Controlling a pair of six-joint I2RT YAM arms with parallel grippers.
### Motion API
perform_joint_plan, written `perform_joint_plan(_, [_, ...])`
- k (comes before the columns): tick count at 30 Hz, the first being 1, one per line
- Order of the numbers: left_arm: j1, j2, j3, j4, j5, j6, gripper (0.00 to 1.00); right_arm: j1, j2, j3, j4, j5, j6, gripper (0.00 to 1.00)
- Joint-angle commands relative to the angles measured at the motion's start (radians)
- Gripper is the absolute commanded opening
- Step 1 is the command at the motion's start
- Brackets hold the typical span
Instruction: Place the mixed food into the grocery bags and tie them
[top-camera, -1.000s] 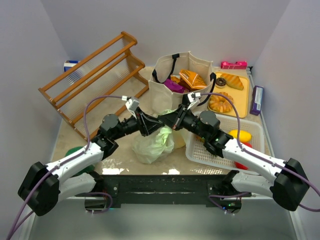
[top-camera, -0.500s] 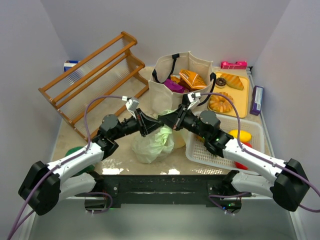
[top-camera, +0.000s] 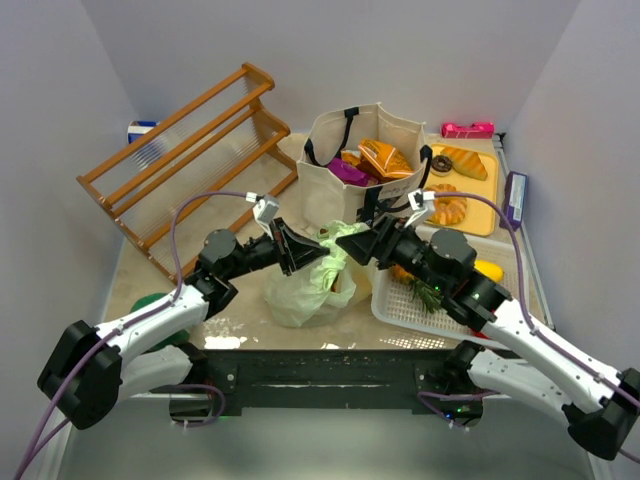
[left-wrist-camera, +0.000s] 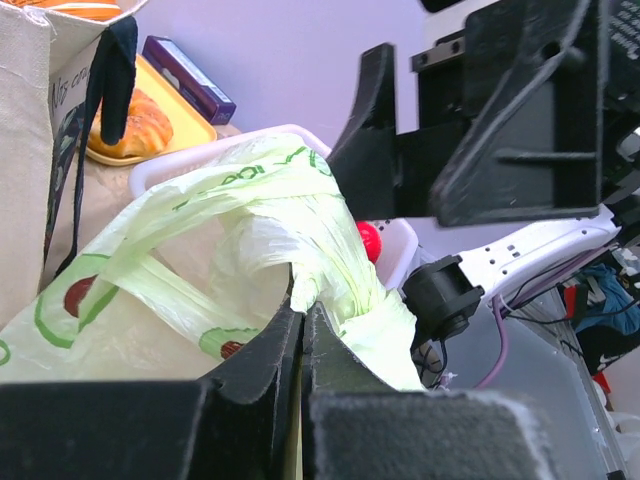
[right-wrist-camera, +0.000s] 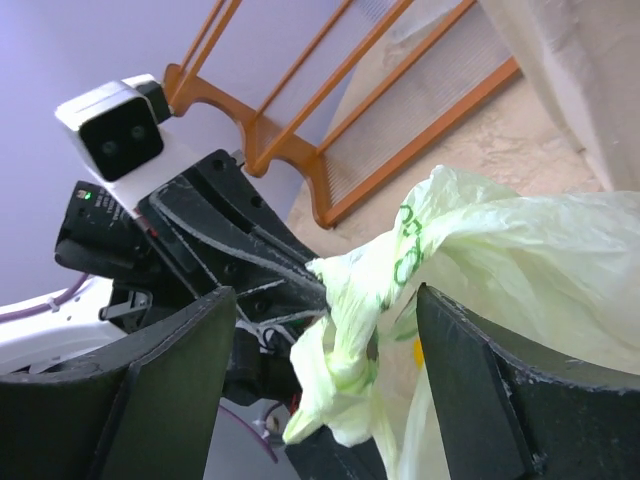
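The pale green plastic grocery bag (top-camera: 310, 285) sits between my two arms with its handles twisted into a knot (right-wrist-camera: 350, 350). My left gripper (top-camera: 300, 250) is shut on a handle strand, which is pinched at the fingertips (left-wrist-camera: 302, 310). My right gripper (top-camera: 358, 245) faces it and is open; the knot hangs loose between its wide fingers (right-wrist-camera: 325, 300). Behind the bag stands the beige canvas tote (top-camera: 335, 175), which holds orange-yellow (top-camera: 385, 158) and purple (top-camera: 348, 172) snack packets.
A wooden rack (top-camera: 190, 150) leans at the back left. A white mesh basket (top-camera: 440, 290) holding a yellow fruit (top-camera: 485, 270) sits under my right arm. A yellow tray (top-camera: 482, 210) of bread and donuts, a purple box (top-camera: 515, 200) and a pink item (top-camera: 468, 129) line the right side.
My right gripper has opened and let go of the bag's handle, and that arm has swung right. My left gripper has closed on its handle strand.
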Motion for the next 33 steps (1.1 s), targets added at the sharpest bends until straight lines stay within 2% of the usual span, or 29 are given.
perform_joint_plan(1, [0.006, -0.004, 0.012, 0.035, 0.014, 0.007, 0.00, 0.000, -0.078, 0.057, -0.164, 0.054, -0.074, 0.73])
perform_joint_plan(5, [0.006, -0.012, 0.014, 0.019, 0.003, 0.016, 0.00, 0.012, -0.130, 0.043, -0.241, 0.044, -0.099, 0.68])
perform_joint_plan(9, [0.006, -0.020, 0.012, 0.002, 0.000, 0.026, 0.00, 0.063, -0.106, 0.038, -0.255, -0.030, -0.085, 0.59])
perform_joint_plan(13, [0.006, -0.032, 0.014, -0.020, -0.011, 0.032, 0.00, 0.210, -0.092, 0.038, -0.264, 0.046, -0.047, 0.59])
perform_joint_plan(16, [0.006, -0.038, 0.012, -0.027, -0.017, 0.035, 0.00, 0.251, -0.083, 0.027, -0.254, 0.060, -0.019, 0.59])
perform_joint_plan(25, [0.004, -0.047, 0.017, -0.044, -0.017, 0.043, 0.00, 0.314, 0.024, 0.032, -0.200, 0.119, 0.001, 0.56])
perform_joint_plan(33, [0.004, -0.057, 0.019, -0.051, -0.017, 0.044, 0.00, 0.319, 0.089, 0.070, -0.152, 0.139, -0.039, 0.54])
